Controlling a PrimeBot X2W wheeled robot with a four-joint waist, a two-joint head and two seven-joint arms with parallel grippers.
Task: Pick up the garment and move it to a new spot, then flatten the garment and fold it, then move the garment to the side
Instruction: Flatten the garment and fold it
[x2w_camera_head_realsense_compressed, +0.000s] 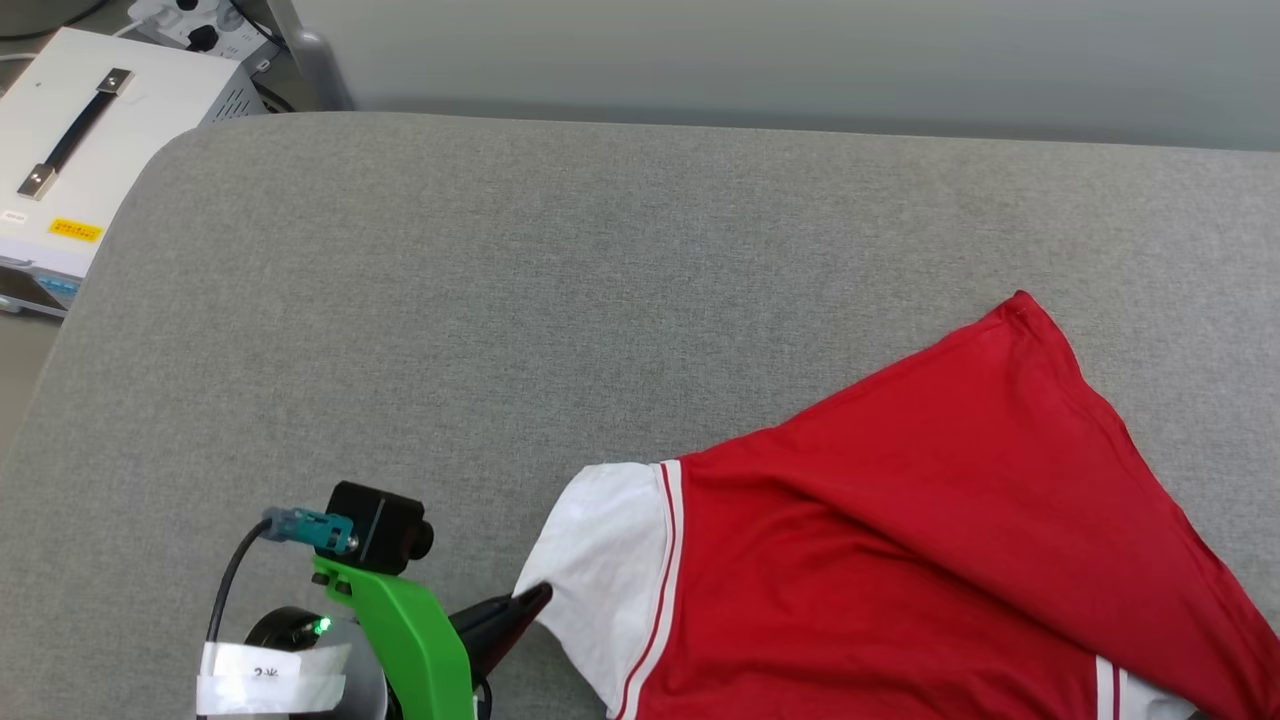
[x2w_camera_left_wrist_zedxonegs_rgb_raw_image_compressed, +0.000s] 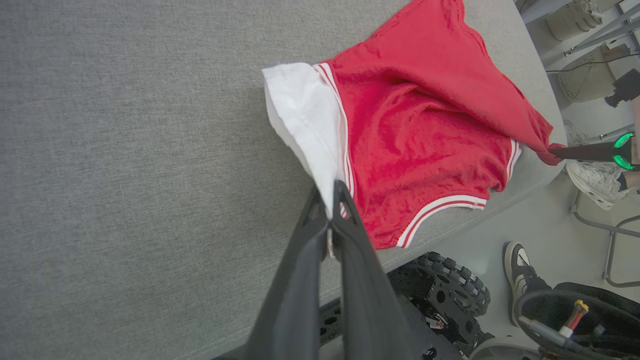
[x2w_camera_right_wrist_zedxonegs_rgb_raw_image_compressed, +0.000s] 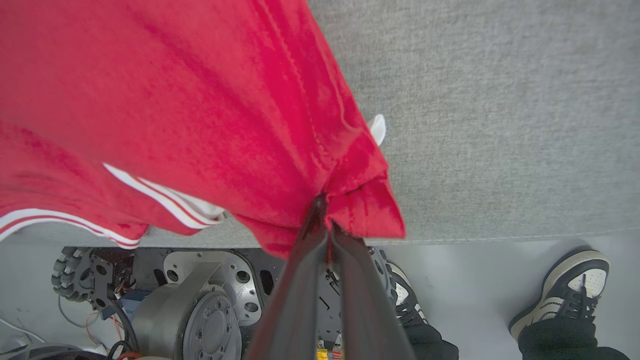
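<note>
Grey cloth-topped table (x2w_camera_head_realsense_compressed: 500, 300) is bearing one garment (x2w_camera_head_realsense_compressed: 900, 520), red with white sleeves, sprawling over its near right portion and overhanging the front edge. Left gripper (x2w_camera_left_wrist_zedxonegs_rgb_raw_image_compressed: 331, 202) is pinching the white sleeve edge, jaws together on it. Right gripper (x2w_camera_right_wrist_zedxonegs_rgb_raw_image_compressed: 322, 212) is clamping a bunched red corner. Fabric is judged light, limp and quick to crease; sleeve edges and hem corners are offering the surest holds for spreading.

garment (x2w_camera_head_realsense_compressed: 900, 520): soft red knit cloth | table (x2w_camera_head_realsense_compressed: 500, 300): coarse grey woven fabric, matt | fingers (x2w_camera_left_wrist_zedxonegs_rgb_raw_image_compressed: 365, 290): dark, perhaps plastic
</note>
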